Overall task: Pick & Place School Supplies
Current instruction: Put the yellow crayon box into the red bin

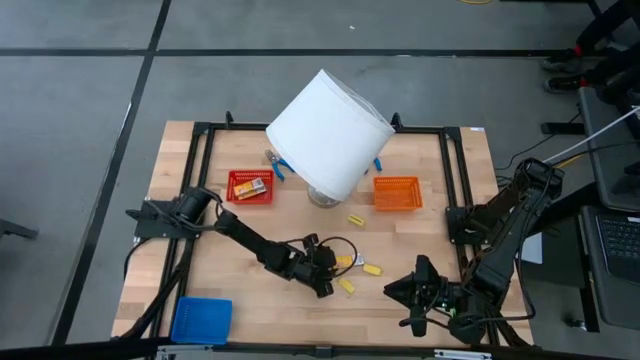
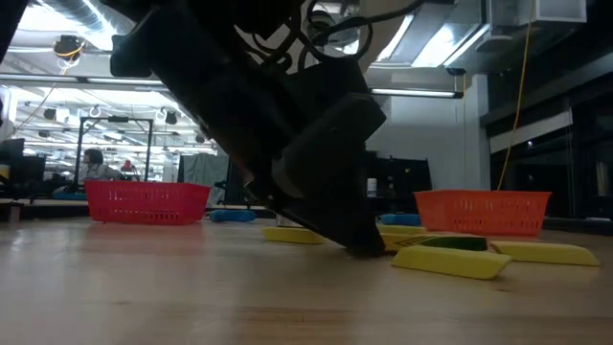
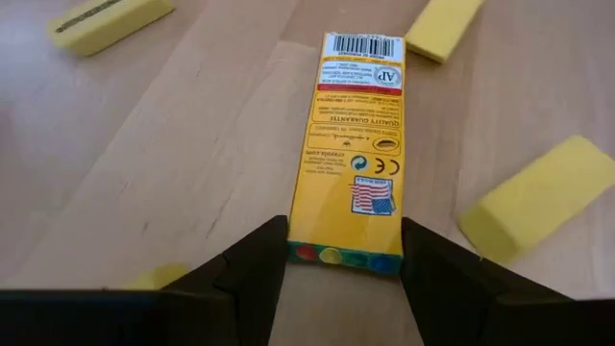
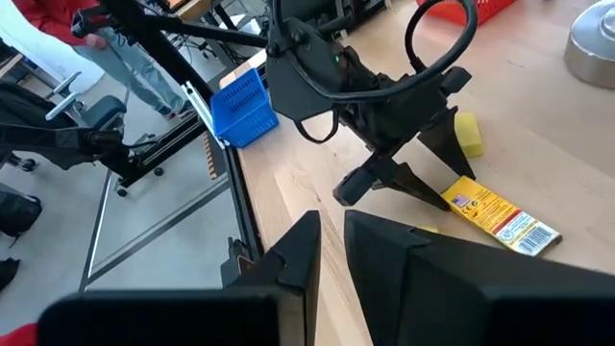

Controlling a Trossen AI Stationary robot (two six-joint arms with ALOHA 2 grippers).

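Flat yellow-orange rectangular packet with white barcode label on wooden desk, near end between left gripper fingers, open astride, no squeeze visible.

The lampshade covers its own base and part of the blue-handled tools behind it. In the low view the left arm fills the middle and partly hides the packet; several yellow sticks show clearly beside it. In the left wrist view 3 sticks run off the edges. The print on the packet is too small to read. People beyond the table are blurred.
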